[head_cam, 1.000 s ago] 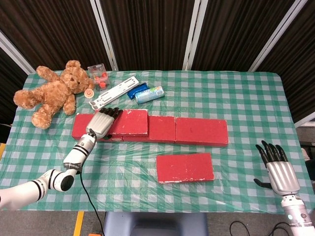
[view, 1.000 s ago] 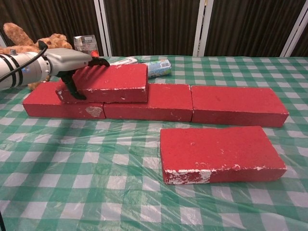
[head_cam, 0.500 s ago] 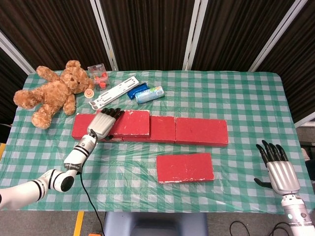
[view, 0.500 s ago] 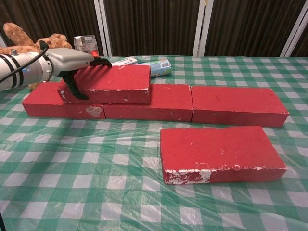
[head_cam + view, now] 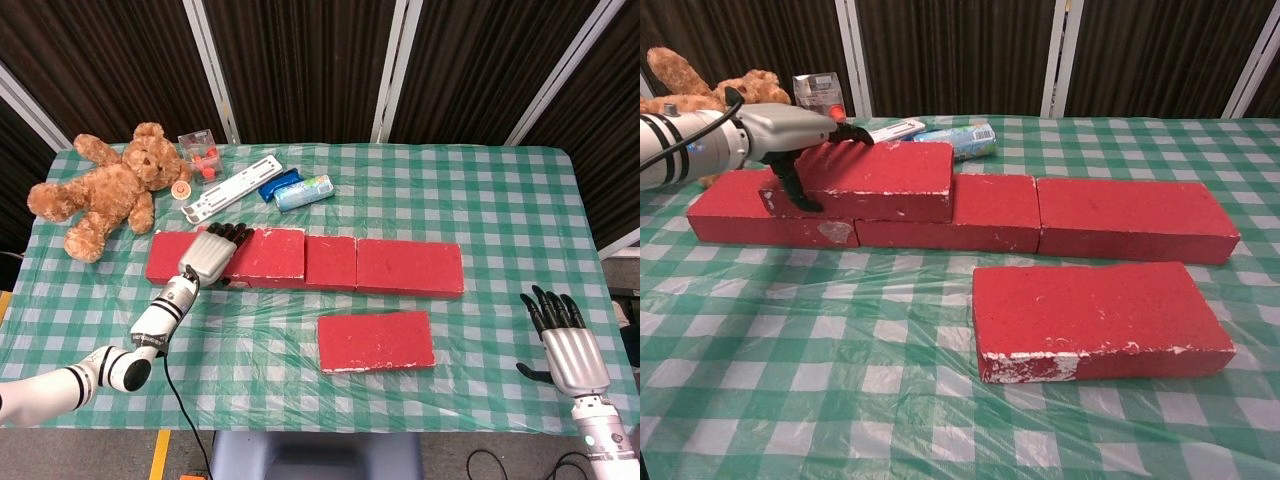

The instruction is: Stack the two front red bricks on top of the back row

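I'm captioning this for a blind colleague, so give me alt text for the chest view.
The robot's left hand grips the left end of a red brick lying on top of a back row of three red bricks on a green checked table. A second red brick lies flat in front, untouched; a teddy bear sits far left.

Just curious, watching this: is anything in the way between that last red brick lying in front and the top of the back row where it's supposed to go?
Nothing visible. The front brick lies alone on the cloth; the back row top behind it is bare.
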